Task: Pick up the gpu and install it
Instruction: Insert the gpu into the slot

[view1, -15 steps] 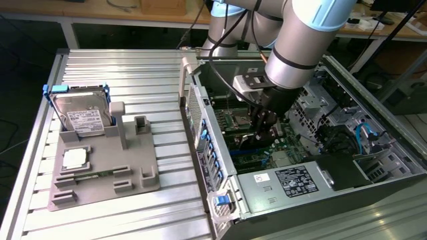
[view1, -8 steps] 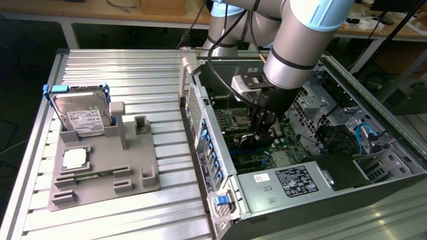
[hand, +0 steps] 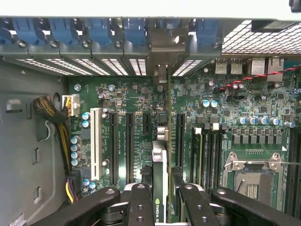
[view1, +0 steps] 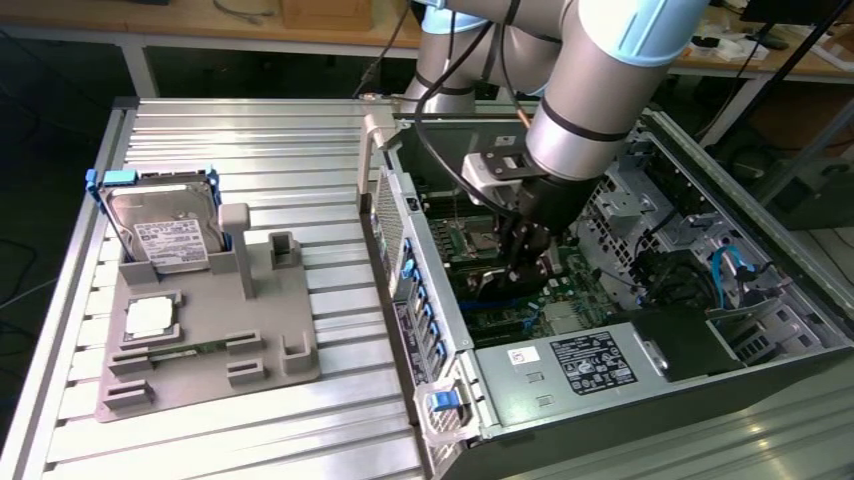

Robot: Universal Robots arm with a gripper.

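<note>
In the wrist view the gpu (hand: 160,157) is seen edge-on, a thin dark card with a green logo near my fingers. My gripper (hand: 162,194) is shut on it, one black finger (hand: 141,202) on each side. The card stands upright over the motherboard (hand: 127,94), between two black expansion slots (hand: 179,134). Its metal end reaches the case's rear slot openings (hand: 162,54). Whether it sits in a slot I cannot tell. In the exterior view my gripper (view1: 525,268) hangs deep inside the open computer case (view1: 801,330).
Outside the case, a grey holder (view1: 214,340) carries a silver hard drive (view1: 167,235), a processor chip (view1: 150,318) and a green memory stick (view1: 180,350). Inside are the power supply (view1: 587,365), an empty processor socket (hand: 254,174) and a cable bundle (hand: 56,122).
</note>
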